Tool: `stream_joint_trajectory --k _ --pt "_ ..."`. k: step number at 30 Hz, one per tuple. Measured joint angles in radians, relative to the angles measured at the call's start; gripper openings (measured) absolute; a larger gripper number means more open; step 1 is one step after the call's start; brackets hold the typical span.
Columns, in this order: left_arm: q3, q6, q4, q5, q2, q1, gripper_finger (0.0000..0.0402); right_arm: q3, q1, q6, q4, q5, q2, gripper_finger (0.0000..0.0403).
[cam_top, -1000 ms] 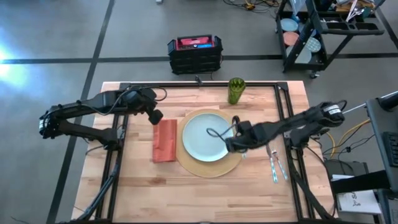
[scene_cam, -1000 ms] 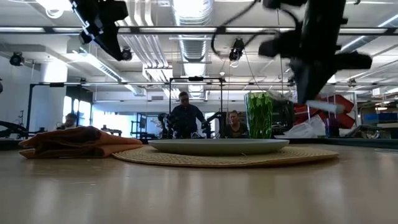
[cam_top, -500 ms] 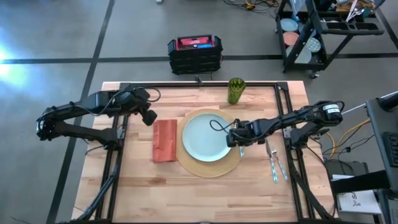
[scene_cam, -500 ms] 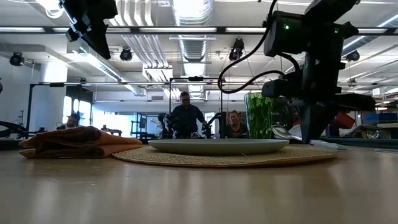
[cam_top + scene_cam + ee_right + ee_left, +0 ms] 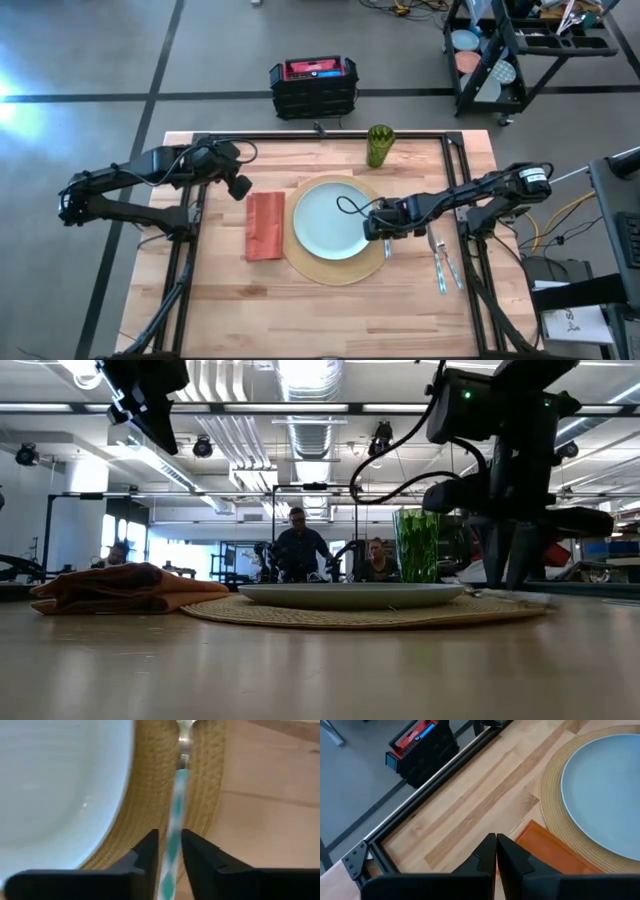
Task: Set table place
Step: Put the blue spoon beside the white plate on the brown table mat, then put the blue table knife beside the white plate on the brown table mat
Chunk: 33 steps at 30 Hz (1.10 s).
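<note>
Two dark robot arms are seen over a light-wood plank table (image 5: 400,310) framed in black metal. At the centre, a round tan woven placemat (image 5: 335,268) carries a smaller pale blue-white plate (image 5: 335,220). An orange cloth napkin (image 5: 265,226) lies just beside the mat on the left, and a green translucent cup (image 5: 379,145) stands beyond the mat near the far edge. The right gripper (image 5: 386,238) is held low over the mat's right rim, its fingers parted around a silver utensil with a teal-and-white patterned handle (image 5: 173,827), laid along the mat beside the plate; whether it is a fork, knife or spoon cannot be told. Two more pieces of cutlery (image 5: 443,262) rest on the bare wood to the right. The left gripper (image 5: 240,187) waits above the table past the napkin's far end, fingers pressed together, empty. The step in hand appears to be placing this utensil; next, the fingers would need only to lift clear.
</note>
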Motion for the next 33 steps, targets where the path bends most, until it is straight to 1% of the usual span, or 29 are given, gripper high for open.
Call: stream_joint_trajectory --k 7,9,11,15,17,18,21,25,28,30,31,33 --pt "0.000 0.015 0.016 -0.002 0.007 0.001 0.0000 0.026 0.035 0.005 -0.003 0.022 -0.012 0.0166" --pt "0.000 0.018 0.022 -0.002 0.011 0.003 0.0000 0.056 0.047 0.002 -0.040 0.037 -0.013 0.0191" --pt "0.000 0.019 0.022 -0.002 0.013 0.003 0.0000 0.111 0.072 0.011 -0.168 0.067 -0.017 0.0209" --pt "0.000 0.020 0.023 -0.001 0.018 0.003 0.0000 0.250 0.169 0.081 -0.583 0.125 -0.020 0.0222" --pt "0.000 0.020 0.023 -0.001 0.018 0.003 0.0000 0.281 0.231 0.116 -0.743 0.104 -0.025 0.0219" --pt "0.000 0.020 0.023 -0.002 0.019 0.003 0.0000 0.281 0.264 0.133 -0.769 0.083 -0.036 0.0216" --pt "0.000 0.020 0.026 -0.004 0.020 0.003 0.0000 0.230 0.366 0.220 -0.726 0.013 -0.090 0.0205" --pt "0.000 0.022 0.033 -0.034 0.022 0.003 0.0000 0.109 0.526 0.454 -0.567 -0.038 -0.154 0.0192" --pt "0.000 0.034 0.043 -0.038 0.022 0.003 0.0000 0.039 0.630 0.623 -0.448 -0.046 -0.174 0.0185" --pt "0.000 0.043 0.048 -0.045 0.022 0.003 0.0000 0.014 0.670 0.663 -0.396 -0.071 -0.174 0.0179" --pt "0.000 0.047 0.051 -0.048 0.022 0.003 0.0000 0.008 0.678 0.664 -0.388 -0.093 -0.167 0.0176" --pt "0.000 0.055 0.062 -0.049 0.023 0.003 0.0000 -0.006 0.679 0.666 -0.387 -0.099 -0.148 0.0170"
